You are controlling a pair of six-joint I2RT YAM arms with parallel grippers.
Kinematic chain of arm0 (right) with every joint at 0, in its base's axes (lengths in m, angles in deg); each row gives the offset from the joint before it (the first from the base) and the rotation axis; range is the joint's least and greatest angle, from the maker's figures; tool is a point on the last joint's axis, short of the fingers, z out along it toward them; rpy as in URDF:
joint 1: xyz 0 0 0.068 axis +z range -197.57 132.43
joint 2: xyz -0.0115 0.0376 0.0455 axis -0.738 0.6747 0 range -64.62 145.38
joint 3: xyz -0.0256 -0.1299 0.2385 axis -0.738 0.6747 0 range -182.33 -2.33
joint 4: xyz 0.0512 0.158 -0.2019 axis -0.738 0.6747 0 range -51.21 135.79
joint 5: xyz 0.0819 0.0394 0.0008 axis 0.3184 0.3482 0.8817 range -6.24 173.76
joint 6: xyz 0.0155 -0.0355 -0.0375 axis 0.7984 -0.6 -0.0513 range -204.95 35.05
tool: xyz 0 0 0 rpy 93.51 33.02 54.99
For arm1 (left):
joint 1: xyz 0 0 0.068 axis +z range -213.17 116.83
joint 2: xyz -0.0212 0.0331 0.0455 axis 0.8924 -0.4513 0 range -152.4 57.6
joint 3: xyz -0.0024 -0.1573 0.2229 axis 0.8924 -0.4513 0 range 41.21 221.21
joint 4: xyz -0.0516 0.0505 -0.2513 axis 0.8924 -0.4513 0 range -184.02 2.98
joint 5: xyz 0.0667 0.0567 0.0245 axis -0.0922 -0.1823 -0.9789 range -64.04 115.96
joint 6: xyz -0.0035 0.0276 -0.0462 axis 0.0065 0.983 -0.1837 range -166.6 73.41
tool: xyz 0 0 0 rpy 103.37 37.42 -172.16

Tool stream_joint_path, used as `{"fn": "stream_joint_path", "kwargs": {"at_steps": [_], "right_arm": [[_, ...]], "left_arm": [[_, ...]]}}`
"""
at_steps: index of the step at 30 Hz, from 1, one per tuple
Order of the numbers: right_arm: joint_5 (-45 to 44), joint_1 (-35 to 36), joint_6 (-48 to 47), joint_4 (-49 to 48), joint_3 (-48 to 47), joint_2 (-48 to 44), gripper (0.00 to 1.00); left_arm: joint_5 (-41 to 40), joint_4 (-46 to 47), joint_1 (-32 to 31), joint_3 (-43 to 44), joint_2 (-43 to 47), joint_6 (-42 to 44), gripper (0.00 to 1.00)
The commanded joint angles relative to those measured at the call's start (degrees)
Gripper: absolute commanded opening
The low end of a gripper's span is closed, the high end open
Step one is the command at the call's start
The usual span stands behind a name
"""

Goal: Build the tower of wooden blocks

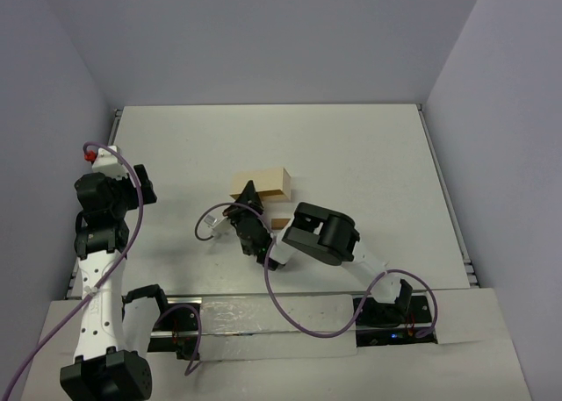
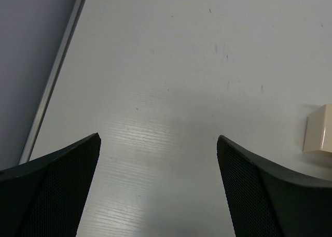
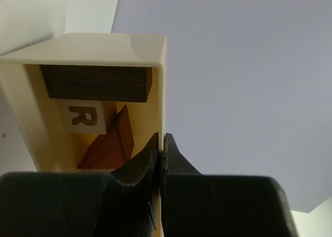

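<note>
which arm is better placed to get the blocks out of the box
Right. The right gripper is shut on the box wall, the blocks just inside. The left gripper hangs open over the table, off to the side.

Inside the box (image 3: 104, 42), seen through its open side: dark brown bar (image 3: 93, 83) lying crosswise at the far end, grain showing. Pale cube (image 3: 82, 116) marked R, touching the bar. Reddish-brown wedge (image 3: 111, 143) tilted against the cube, nearest the opening.

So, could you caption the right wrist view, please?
Right hand pinches box wall; dark bar, R cube, reddish wedge inside.
</note>
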Motion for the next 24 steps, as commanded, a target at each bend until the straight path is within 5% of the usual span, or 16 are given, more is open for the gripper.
{"fn": "stream_joint_path", "kwargs": {"at_steps": [1,7,20,24], "right_arm": [[2.8,0.2,-11.6,-27.1,1.7,1.0,0.00],[5.2,-4.0,-12.4,-26.8,2.9,-3.2,0.00],[1.2,0.5,-8.5,-27.3,-6.4,3.8,0.00],[0.2,-2.5,-5.2,-27.2,-3.5,-2.7,0.00]], "left_arm": [[-0.2,1.6,0.5,2.2,-0.2,-0.2,0.99],[-0.2,1.2,0.5,2.5,-0.4,-0.2,0.99],[0.1,1.1,0.5,2.6,-0.2,-0.4,0.99],[-0.7,0.4,0.5,3.1,-1.0,-0.5,0.99]]}}
